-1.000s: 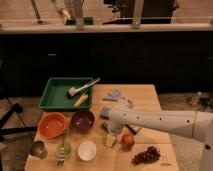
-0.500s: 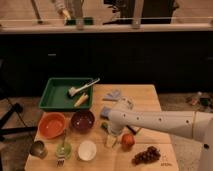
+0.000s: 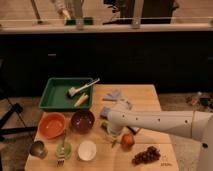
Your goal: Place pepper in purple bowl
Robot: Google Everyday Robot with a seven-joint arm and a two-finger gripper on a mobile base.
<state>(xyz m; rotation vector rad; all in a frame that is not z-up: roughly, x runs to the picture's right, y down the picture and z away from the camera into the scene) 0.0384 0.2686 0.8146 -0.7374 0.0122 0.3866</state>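
Note:
The purple bowl point(image 3: 82, 121) stands on the wooden table point(image 3: 145, 100), left of centre. The green pepper point(image 3: 105, 128) lies just right of the bowl, mostly hidden under my arm; a green tip shows lower down. My white arm reaches in from the right, and the gripper point(image 3: 111, 131) hangs over the pepper, beside the bowl's right rim. I cannot see whether it touches the pepper.
An orange bowl point(image 3: 52, 125) sits left of the purple one. A small white bowl point(image 3: 87, 150), a green piece with a fork point(image 3: 63, 149) and a metal cup point(image 3: 38, 148) line the front. A red-orange fruit point(image 3: 127, 140), grapes point(image 3: 147, 155), a green tray point(image 3: 56, 102) and a grey-blue cloth point(image 3: 115, 96) are nearby.

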